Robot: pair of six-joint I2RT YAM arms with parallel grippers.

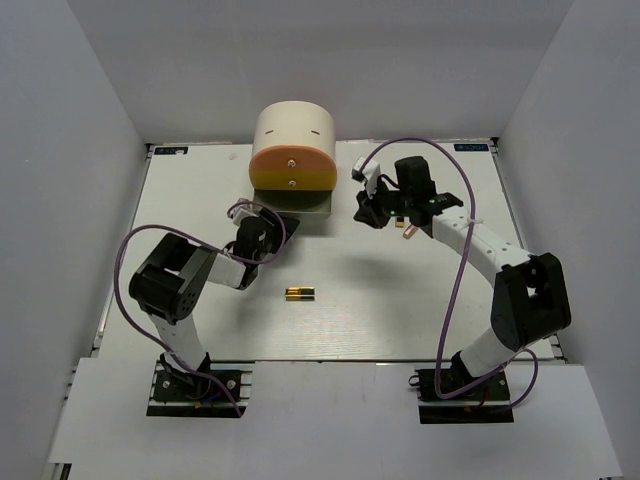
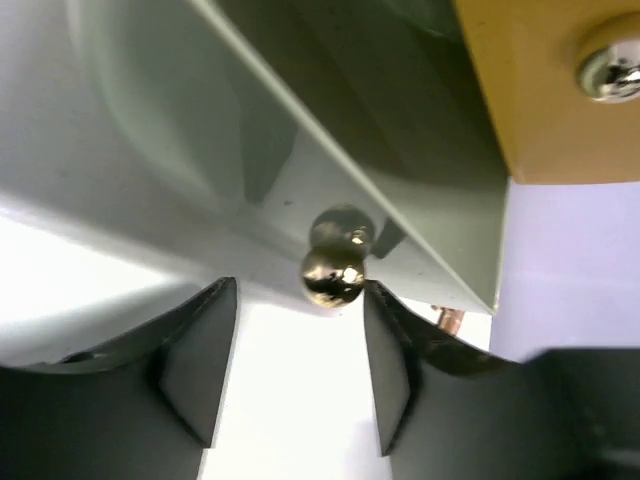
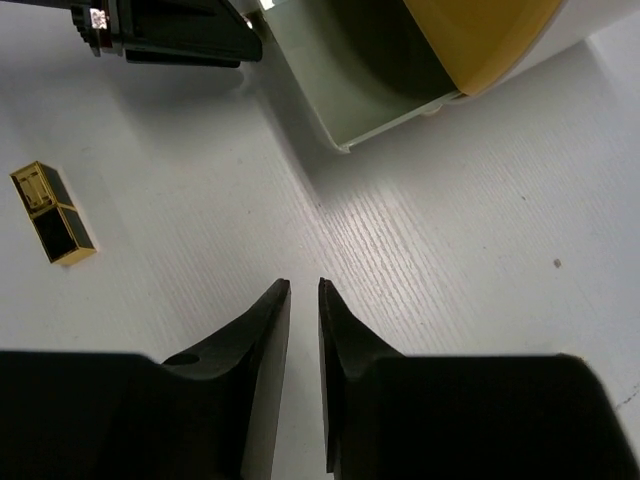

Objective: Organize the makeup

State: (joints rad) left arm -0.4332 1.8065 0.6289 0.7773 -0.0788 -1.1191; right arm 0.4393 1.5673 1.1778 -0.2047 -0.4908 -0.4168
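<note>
Seen from above, the small gold-and-dark rectangular lipstick case (image 1: 299, 293) lies flat on the white tabletop (image 1: 200, 190). It sits nearer the arm bases than either pincer, a little behind and to the right of the left pincer (image 1: 270, 223) and well apart from the right pincer (image 1: 378, 214), off to that one's left. A short pinkish-copper stick (image 1: 408, 228) lies just beside the right pincer on its right, too small to make out further. The left pincer is at the pulled-out grey-green drawer (image 1: 300, 205) of the cream rounded box with an orange front (image 1: 293, 150). In the left wrist view the left pincer (image 2: 300, 295) is released. Its jaws stand spread on either side of the drawer's small shiny metal ball knob (image 2: 333, 275), with a clear gap on one side, and they grip nothing. In the right wrist view the right pincer (image 3: 305, 285) is barely parted and empty, with only bare tabletop under the slit between its jaws. The lipstick case (image 3: 52, 225) lies off to its left and slightly ahead, and the drawer (image 3: 370, 90) is ahead of it. The case looks light, rigid and glossy, so it is likely to be slippery and to skid or twist if pinched on a corner. A sound hold would probably be across its two long flat sides near the middle, spanning the seam between cap and body, with the jaws square to it and only a gentle squeeze. The right pincer would need to spread wider first.
</note>
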